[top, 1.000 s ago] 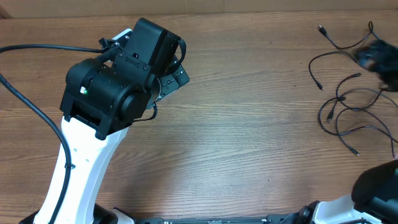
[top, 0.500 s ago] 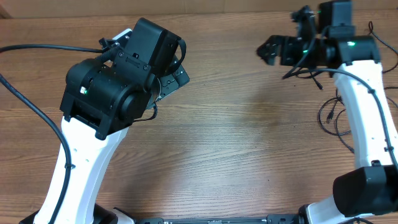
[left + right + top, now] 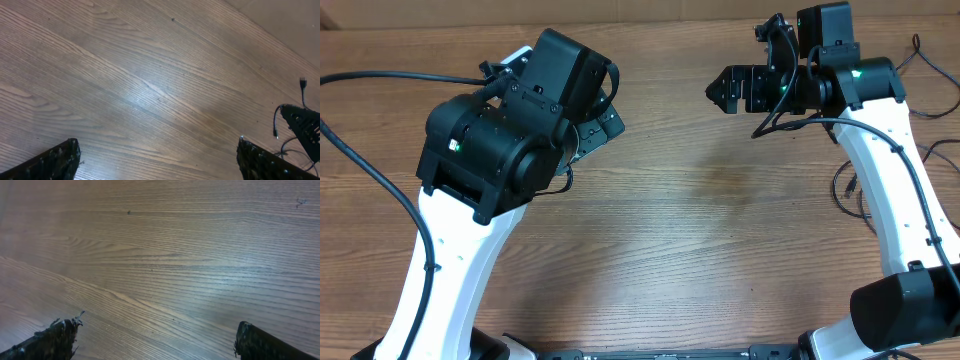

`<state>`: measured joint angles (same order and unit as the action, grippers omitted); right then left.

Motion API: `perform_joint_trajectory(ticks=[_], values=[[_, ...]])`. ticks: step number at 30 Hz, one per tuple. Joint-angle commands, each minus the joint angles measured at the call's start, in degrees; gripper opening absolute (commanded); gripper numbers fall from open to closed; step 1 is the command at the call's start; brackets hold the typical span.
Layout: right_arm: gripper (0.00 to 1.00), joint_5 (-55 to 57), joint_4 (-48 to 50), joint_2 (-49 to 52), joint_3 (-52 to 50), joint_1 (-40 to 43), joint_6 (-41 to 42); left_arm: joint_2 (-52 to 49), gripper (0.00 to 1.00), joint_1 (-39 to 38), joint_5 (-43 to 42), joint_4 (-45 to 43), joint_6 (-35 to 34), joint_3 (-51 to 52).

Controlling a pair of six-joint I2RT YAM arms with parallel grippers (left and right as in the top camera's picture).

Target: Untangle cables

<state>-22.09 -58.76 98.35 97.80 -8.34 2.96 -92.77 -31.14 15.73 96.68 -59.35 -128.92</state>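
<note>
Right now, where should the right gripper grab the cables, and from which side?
Probably the plug-ended strand of the cables beside the right arm's white link, from straight above: it lies flat on the table. The arm hides much of the rest. The right gripper is open.

Cables (image 3: 848,184) on the table's (image 3: 700,250) right side, partly under right arm (image 3: 892,172); left arm (image 3: 500,150) far left.

Wood-grain table (image 3: 700,250), soft glare, tan bg (image 3: 285,20) behind

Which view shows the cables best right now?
Overhead: the cables sprawl at far right, though the right arm covers part. Left wrist catches only a couple of plug ends; right wrist none.
</note>
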Motion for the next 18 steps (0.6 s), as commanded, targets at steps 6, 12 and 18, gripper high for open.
perform_joint_trajectory(ticks=[6, 12, 18], values=[[1.00, 0.11, 0.20, 0.15, -0.09, 0.04, -0.46, 0.15, 1.00, 0.00, 1.20, 0.11, 1.11, -0.17], [1.00, 0.11, 0.20, 0.15, -0.09, 0.04, -0.46, 0.15, 1.00, 0.00, 1.20, 0.11, 1.11, -0.17], [1.00, 0.13, 0.20, 0.15, -0.09, 0.04, -0.46, 0.15, 1.00, 0.00, 1.20, 0.11, 1.11, -0.17]])
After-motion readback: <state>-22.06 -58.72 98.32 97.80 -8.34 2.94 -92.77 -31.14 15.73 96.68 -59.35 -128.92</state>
